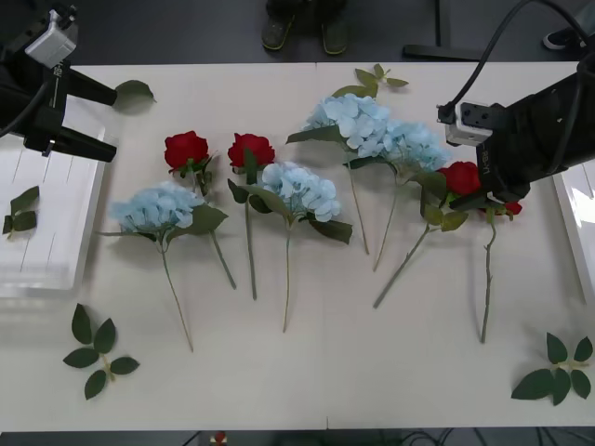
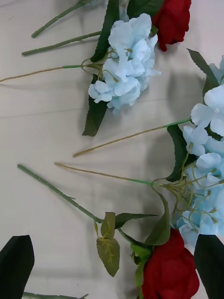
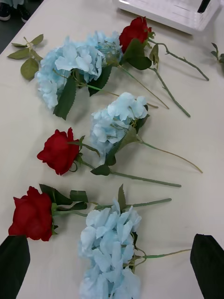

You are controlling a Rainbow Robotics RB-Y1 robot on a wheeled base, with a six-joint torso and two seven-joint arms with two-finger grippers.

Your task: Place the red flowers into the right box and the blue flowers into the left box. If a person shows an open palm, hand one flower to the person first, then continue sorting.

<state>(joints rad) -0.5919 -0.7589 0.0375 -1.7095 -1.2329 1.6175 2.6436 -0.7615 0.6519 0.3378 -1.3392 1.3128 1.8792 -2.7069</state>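
1. Right gripper high over the second red flower from the right, jaws spread with nothing pinched between them.
2. In the right wrist view, red head sitting between the 2 black fingertips, closer to one than the other; stem running away across the table.
3. In the front view, that stem slanting from the head toward the near table edge, so long axis roughly front-to-back with a lean to the robot's left.
4. A 2nd thin stem dropping almost straight down below the right gripper; small red bit just beside the jaws, the rightmost red flower, mostly hidden.
5. Right box just to the right of this gripper, a short carry away, judged the natural destination.
6. Left gripper parked above the left box, jaws spread and empty; the blue flowers nearest it lying just beside that box, stem pointing toward the near edge.
7. Judgement: right arm clearly nearer the rose; closing once lowered likely to catch the head or the stem just beneath it, with a neighbouring blue cluster touching close enough to snag.
8. No open palm of a person seen at the table.
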